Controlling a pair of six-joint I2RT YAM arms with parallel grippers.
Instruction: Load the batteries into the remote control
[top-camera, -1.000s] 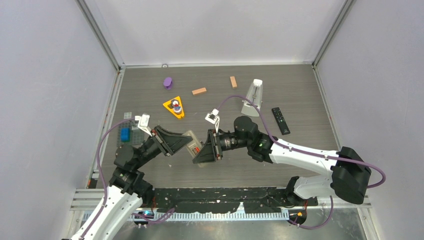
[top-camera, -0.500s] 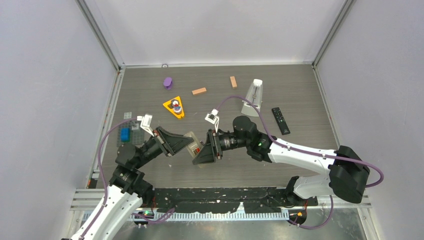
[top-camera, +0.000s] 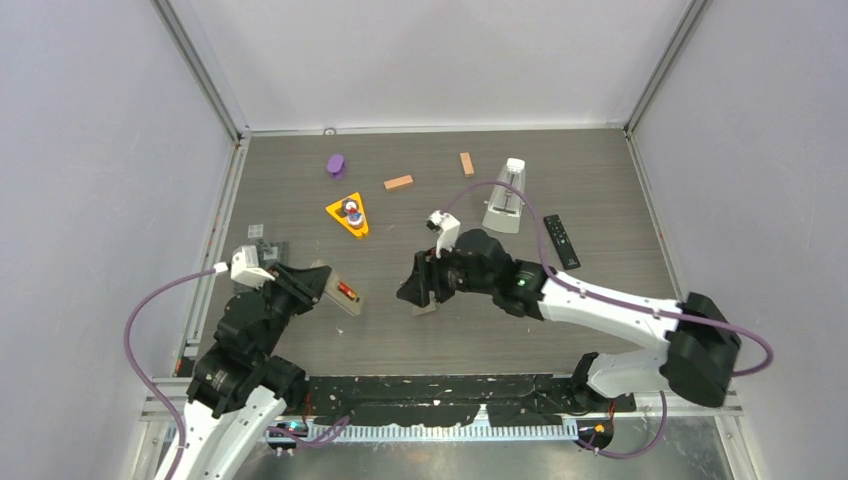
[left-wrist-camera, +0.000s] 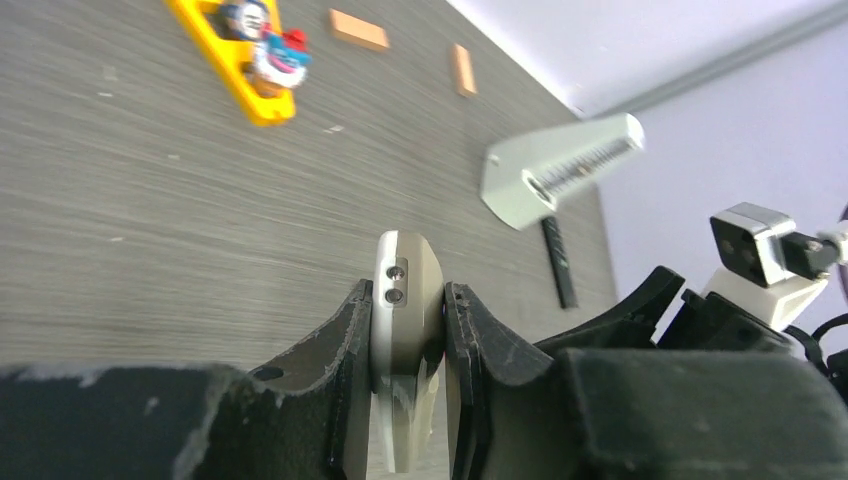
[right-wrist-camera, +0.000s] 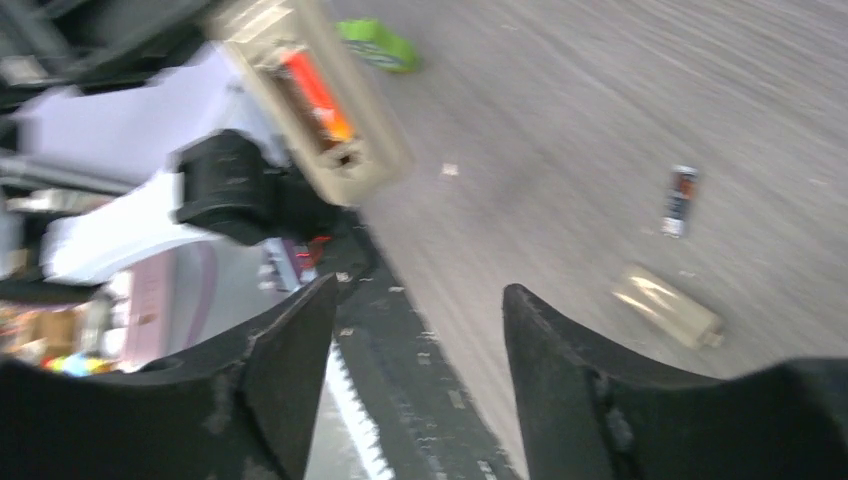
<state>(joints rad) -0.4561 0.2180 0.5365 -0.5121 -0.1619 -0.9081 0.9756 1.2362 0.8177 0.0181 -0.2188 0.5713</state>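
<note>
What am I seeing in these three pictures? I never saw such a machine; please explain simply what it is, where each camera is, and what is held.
This is a robot: two arms fixed at the near edge of a table, each ending in a two-finger gripper. One picture comes from a fixed camera above. The other two come from small cameras on the wrists, so the black shapes at the bottom there are the fingers.

The left gripper is shut on a beige remote control, whose open compartment shows one red-orange battery. The right gripper is open and empty. Near it on the table lie a loose battery and a beige piece, perhaps the cover.

Also there: a black remote, a white metronome, two orange-brown blocks, a purple object and a yellow triangular tray.
</note>
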